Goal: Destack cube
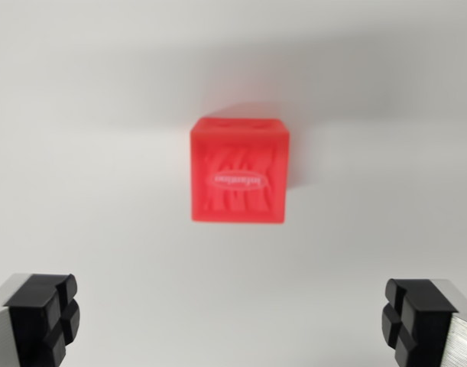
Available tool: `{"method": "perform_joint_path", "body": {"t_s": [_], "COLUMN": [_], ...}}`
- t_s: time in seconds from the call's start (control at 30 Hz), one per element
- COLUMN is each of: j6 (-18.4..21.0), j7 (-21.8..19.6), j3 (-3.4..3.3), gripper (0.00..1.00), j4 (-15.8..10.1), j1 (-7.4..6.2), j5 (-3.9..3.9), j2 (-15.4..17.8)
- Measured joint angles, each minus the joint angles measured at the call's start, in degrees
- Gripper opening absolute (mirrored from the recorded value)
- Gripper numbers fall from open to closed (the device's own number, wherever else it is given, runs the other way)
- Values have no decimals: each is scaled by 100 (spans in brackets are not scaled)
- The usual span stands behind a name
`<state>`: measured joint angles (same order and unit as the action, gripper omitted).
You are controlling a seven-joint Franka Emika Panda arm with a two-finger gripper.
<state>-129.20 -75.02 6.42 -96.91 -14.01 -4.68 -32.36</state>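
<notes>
Black-padded end effector (231,321) spread wide, holding nothing; red cube (239,170) sits apart, beyond its fingers.

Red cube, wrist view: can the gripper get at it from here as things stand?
Probably yes. The red cube sits alone on the white surface, nothing around it, and the gripper is open with its fingers spread wider than the cube.

One red cube (239,170), nothing else

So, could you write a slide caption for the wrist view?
Open gripper facing a red cube on a white surface, not touching it.
</notes>
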Motion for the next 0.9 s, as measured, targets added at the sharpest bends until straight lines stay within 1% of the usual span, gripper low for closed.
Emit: {"method": "perform_joint_path", "body": {"t_s": [0.33, 0.9], "j6": [461, 1181], "j7": [45, 92], "j3": [6, 15], "gripper": [100, 100], "j4": [134, 490], "j1": [0, 0], "j5": [64, 120], "j2": [333, 701]}}
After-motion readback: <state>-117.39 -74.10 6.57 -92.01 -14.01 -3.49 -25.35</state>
